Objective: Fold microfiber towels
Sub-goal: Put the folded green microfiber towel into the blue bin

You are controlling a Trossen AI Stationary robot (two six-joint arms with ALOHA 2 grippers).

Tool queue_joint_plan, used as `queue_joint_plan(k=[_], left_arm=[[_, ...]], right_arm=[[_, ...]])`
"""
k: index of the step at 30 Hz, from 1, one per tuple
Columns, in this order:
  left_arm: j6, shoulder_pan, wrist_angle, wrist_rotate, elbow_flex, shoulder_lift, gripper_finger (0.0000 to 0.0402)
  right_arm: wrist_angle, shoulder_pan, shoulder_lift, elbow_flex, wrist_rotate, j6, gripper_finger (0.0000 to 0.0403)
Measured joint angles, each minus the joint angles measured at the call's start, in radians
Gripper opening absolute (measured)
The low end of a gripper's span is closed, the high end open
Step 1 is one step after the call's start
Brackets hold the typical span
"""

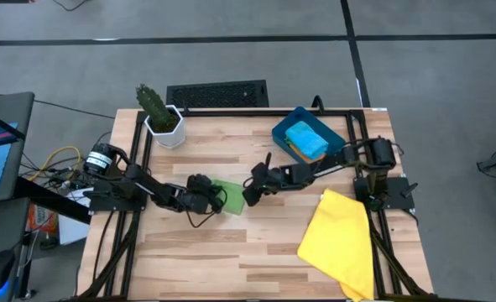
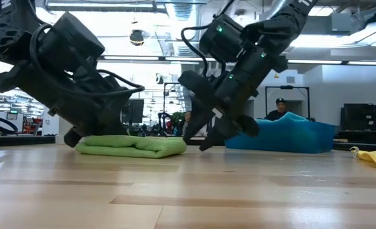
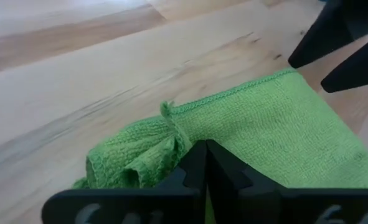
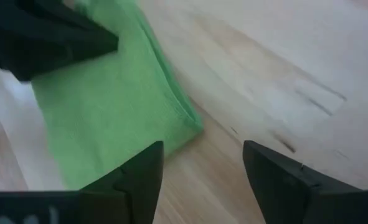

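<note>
A green towel (image 1: 232,196), folded into a small pad, lies flat on the wooden table (image 1: 231,252) near its middle. It also shows in the low view (image 2: 133,146). My left gripper (image 1: 216,200) is shut at the towel's left edge, where the cloth bunches up (image 3: 134,165). My right gripper (image 1: 249,195) is open and empty. It hovers just right of the towel, over its corner (image 4: 184,124), low above the table (image 2: 207,137). The yellow towel (image 1: 340,239) lies spread at the near right. The light blue towel (image 1: 306,138) lies in the bin on an orange one. My left gripper has its shut fingers (image 3: 205,163) on the green towel's left edge, beside a bunched corner (image 3: 165,134). The fingers come slanting down from the table's left. They hide whether cloth is between them. The towel lies on the table, not lifted.
A dark teal bin (image 1: 336,138) stands at the far right. A white pot with a cactus (image 1: 159,117) stands at the far left. A black grille-like object (image 1: 216,94) lies beyond the far edge. Bare wood shows at the near left. A person (image 2: 278,109) sits behind the bin.
</note>
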Motion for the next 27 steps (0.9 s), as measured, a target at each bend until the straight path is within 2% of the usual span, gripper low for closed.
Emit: queue_joint_plan(k=[4, 9, 18, 27], left_arm=[[-0.027, -0.006, 0.006, -0.036, 0.000, 0.000, 0.0000], [-0.068, -0.006, 0.013, -0.071, 0.000, 0.000, 0.0000], [-0.103, -0.006, 0.024, -0.119, 0.003, 0.010, 0.0000], [-0.102, -0.008, 0.030, -0.162, 0.055, 0.105, 0.0000]], right_arm=[[0.044, 0.020, 0.000, 0.000, 0.081, 0.018, 0.0244], [0.064, 0.023, 0.016, 0.000, 0.106, 0.058, 0.0244], [0.188, 0.028, 0.070, 0.000, 0.105, 0.090, 0.0244], [0.327, 0.024, 0.162, 0.013, 0.075, 0.139, 0.0243]])
